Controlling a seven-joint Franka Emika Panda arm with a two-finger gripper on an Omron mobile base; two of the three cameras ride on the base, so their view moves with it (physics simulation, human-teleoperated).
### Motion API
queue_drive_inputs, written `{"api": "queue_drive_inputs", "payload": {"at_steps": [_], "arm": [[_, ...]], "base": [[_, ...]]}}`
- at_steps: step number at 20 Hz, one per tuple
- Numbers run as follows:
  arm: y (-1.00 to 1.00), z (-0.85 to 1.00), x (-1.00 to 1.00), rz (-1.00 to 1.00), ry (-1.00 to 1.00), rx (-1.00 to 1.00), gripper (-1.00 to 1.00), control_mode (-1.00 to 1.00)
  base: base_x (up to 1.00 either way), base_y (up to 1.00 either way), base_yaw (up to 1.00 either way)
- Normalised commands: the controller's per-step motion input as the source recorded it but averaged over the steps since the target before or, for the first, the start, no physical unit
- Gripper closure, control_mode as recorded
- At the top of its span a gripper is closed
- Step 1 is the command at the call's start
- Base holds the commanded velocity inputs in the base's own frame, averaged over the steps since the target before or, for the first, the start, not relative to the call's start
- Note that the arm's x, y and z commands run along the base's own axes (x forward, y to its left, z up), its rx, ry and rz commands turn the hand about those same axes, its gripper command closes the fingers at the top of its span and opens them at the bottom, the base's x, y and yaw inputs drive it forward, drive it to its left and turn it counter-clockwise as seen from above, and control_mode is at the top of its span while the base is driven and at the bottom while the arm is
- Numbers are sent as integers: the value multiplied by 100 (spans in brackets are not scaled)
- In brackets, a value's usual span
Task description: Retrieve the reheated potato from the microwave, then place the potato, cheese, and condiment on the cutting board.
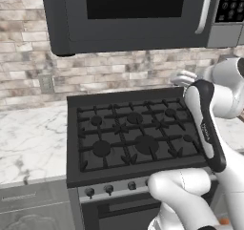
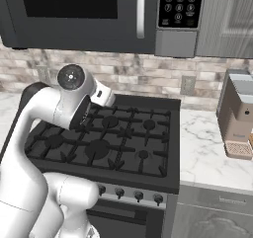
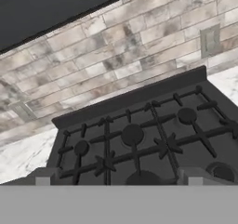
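Above and ahead of the gripper (image 3: 119, 180), whose jaws stand spread and empty over the stove (image 3: 139, 139), the microwave (image 1: 128, 14) hangs with its door closed, so the potato, presumably inside, cannot be seen. Reaching up for the handle (image 2: 141, 10) at a poor angle could make the fingertips slip off it or strike the door.

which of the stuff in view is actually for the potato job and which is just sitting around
For the job:
- microwave, door shut, above the stove
- claw, open, holding nothing, over the burners

Just around:
- stove
- boxy machine with tan tray on the right counter
- wall outlet
- brick wall
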Motion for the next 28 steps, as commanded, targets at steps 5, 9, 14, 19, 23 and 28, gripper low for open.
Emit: {"api": "queue_drive_inputs", "payload": {"at_steps": [5,9,14,19,23,28], "arm": [[-18,47,-4,-12,-1,7,-100,-100],[-17,43,-4,-14,0,2,-100,-100],[-19,34,-11,-7,-2,1,-100,-100],[-14,21,-12,0,-13,0,-100,-100],[-15,27,-4,1,-1,0,-100,-100],[-18,24,-3,13,-20,-9,-100,-100]], "base": [[0,0,0],[0,0,0],[0,0,0],[0,0,0],[0,0,0],[0,0,0]]}}
